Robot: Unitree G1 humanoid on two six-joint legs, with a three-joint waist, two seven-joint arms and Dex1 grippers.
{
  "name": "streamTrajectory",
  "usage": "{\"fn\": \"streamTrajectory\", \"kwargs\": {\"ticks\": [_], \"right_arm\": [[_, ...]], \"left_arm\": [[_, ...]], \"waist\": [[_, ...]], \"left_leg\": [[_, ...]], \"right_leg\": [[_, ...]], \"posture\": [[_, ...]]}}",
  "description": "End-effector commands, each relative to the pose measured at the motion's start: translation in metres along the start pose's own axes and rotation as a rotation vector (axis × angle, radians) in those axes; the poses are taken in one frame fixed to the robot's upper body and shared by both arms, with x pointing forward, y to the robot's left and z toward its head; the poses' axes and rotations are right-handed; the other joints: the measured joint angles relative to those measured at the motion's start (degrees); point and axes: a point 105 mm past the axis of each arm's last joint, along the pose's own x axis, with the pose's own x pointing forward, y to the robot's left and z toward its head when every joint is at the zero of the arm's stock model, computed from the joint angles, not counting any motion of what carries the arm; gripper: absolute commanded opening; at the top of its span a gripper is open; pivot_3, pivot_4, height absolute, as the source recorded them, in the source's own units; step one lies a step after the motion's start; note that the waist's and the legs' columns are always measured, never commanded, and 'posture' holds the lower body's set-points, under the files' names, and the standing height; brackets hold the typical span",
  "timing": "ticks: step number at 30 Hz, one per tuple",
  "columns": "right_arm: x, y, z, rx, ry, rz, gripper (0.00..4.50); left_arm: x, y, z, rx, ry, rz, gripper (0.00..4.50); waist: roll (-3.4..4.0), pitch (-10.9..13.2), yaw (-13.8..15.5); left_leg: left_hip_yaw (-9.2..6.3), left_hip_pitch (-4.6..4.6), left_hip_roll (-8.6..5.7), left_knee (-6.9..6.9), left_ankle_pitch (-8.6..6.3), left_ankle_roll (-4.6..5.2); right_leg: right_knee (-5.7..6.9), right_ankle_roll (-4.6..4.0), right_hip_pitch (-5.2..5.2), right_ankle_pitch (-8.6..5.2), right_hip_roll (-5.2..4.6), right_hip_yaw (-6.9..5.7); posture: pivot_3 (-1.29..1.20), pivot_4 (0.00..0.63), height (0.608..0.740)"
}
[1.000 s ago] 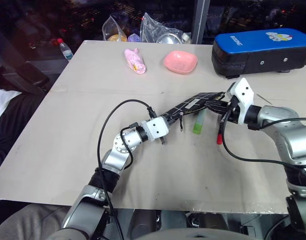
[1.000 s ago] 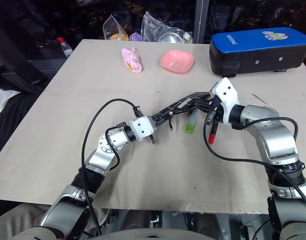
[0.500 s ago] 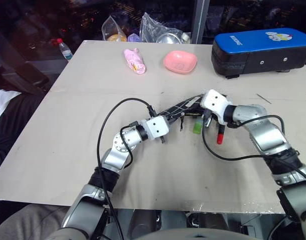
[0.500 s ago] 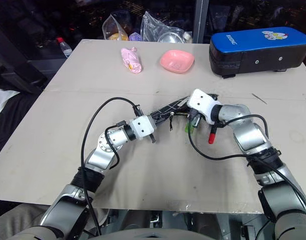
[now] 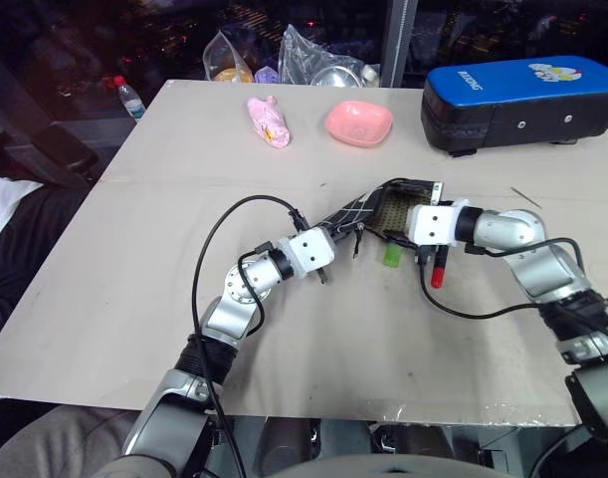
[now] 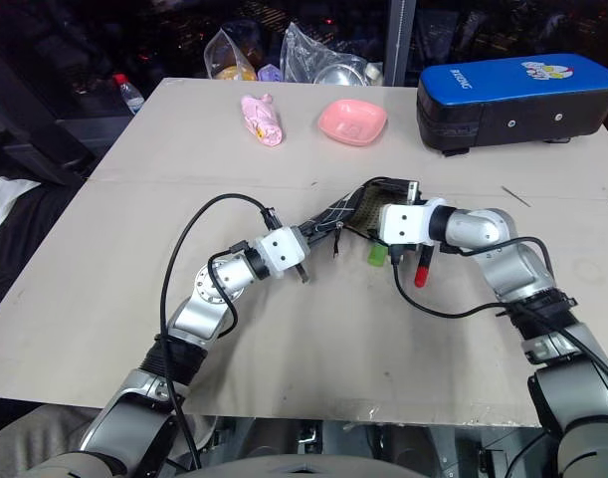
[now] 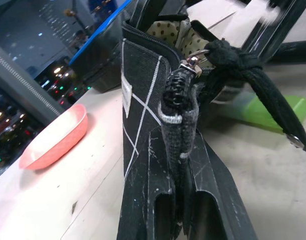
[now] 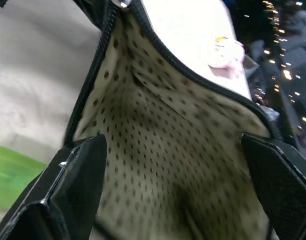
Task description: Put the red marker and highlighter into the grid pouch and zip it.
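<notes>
1. Far left, at the table [image 5: 134, 299] edge: I see a small bottle with a red cap [image 5: 129, 97].
2. Left tool [image 5: 328, 242]: I read it as clenched on the near end of the grid pouch [image 5: 355, 212]; in the left wrist view its fingers [image 7: 158, 200] pinch the zipper end of the fabric, and the black zipper pull [image 7: 258, 90] with its knotted cord hangs just beside them.
3. Grid pouch: it is lifted off the table at a slant between the two tools, with its mouth gaping toward the right tool and the pale dotted lining [image 8: 163, 150] showing.
4. Far side of the table, behind the pouch: a pink packet [image 5: 268, 120], a pink dish [image 5: 358, 122] and clear plastic bags [image 5: 318, 62].
5. Highlighter [image 5: 393, 255]: it lies flat on the table just beneath the pouch's open end, touching neither tool as far as I can tell.
6. Right tool [image 5: 411, 194]: its fingers [image 8: 77, 180] are spread wide at the pouch mouth, one at either side of the opening, grasping nothing that I can see.
7. Red marker [image 5: 437, 271]: it lies on the table just beside the right wrist, red end toward me, apart from the highlighter.
8. Far right: a big blue-and-black case [image 5: 522, 100] stands at the table's back corner.
</notes>
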Motion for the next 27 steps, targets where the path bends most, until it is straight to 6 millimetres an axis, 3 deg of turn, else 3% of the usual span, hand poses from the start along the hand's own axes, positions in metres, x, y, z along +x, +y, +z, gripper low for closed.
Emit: {"fn": "streamTrajectory", "kwargs": {"ticks": [1, 6, 11, 16, 20, 23, 27], "right_arm": [[-0.026, -0.024, 0.007, 0.168, 0.001, -0.176, 4.44], [-0.050, 0.007, -0.008, 0.579, 0.115, -0.331, 4.44], [-0.063, 0.047, -0.025, 0.868, 0.305, -0.448, 4.44], [-0.066, 0.077, -0.031, 1.078, 0.445, -0.525, 4.44], [-0.065, 0.089, -0.031, 1.168, 0.486, -0.542, 4.44], [-0.068, 0.098, -0.036, 1.239, 0.534, -0.594, 3.66], [-0.077, 0.085, -0.043, 1.171, 0.559, -0.681, 1.96]], "left_arm": [[-0.001, 0.011, 0.011, 0.024, -0.037, 0.041, 0.00], [-0.001, 0.011, 0.011, 0.019, -0.039, 0.043, 0.00], [-0.001, 0.011, 0.010, 0.014, -0.037, 0.042, 0.00], [0.000, 0.011, 0.010, 0.013, -0.036, 0.037, 0.00], [0.001, 0.011, 0.010, 0.013, -0.037, 0.035, 0.00], [0.001, 0.010, 0.010, 0.014, -0.037, 0.031, 0.00], [0.000, 0.009, 0.009, 0.011, -0.034, 0.034, 0.00]], "waist": [[0.00, 0.0, 0.0], [-0.02, 0.0, 0.0], [0.00, 0.0, -0.1], [0.00, 0.0, -0.2], [0.00, 0.0, -0.1], [-0.03, -0.1, -0.1], [-0.03, -0.1, -0.1]], "left_leg": [[-0.01, 0.00, 0.00, 0.00, 0.00, 0.00], [-0.14, 0.01, 0.02, 0.00, 0.00, 0.00], [-0.33, 0.01, -0.01, -0.01, 0.00, 0.00], [-0.38, 0.01, -0.03, 0.00, 0.00, 0.00], [-0.41, 0.00, -0.03, -0.01, 0.00, 0.00], [-0.44, 0.00, -0.04, -0.01, -0.01, 0.01], [-0.44, 0.00, -0.05, -0.01, -0.01, 0.01]], "right_leg": [[0.00, 0.00, 0.01, 0.00, -0.01, 0.00], [0.02, -0.01, 0.02, 0.00, 0.00, -0.03], [0.03, -0.01, 0.01, 0.00, 0.01, 0.03], [0.03, -0.01, 0.01, 0.00, 0.02, 0.02], [0.02, -0.01, 0.02, 0.00, 0.02, 0.00], [0.01, -0.01, 0.02, 0.00, 0.02, 0.00], [0.01, -0.01, 0.03, 0.00, 0.02, 0.00]], "posture": [[0.00, 0.150, 0.688], [0.00, 0.150, 0.688], [0.00, 0.150, 0.688], [0.00, 0.150, 0.688], [0.00, 0.150, 0.688], [0.00, 0.150, 0.688], [0.00, 0.150, 0.688]]}}
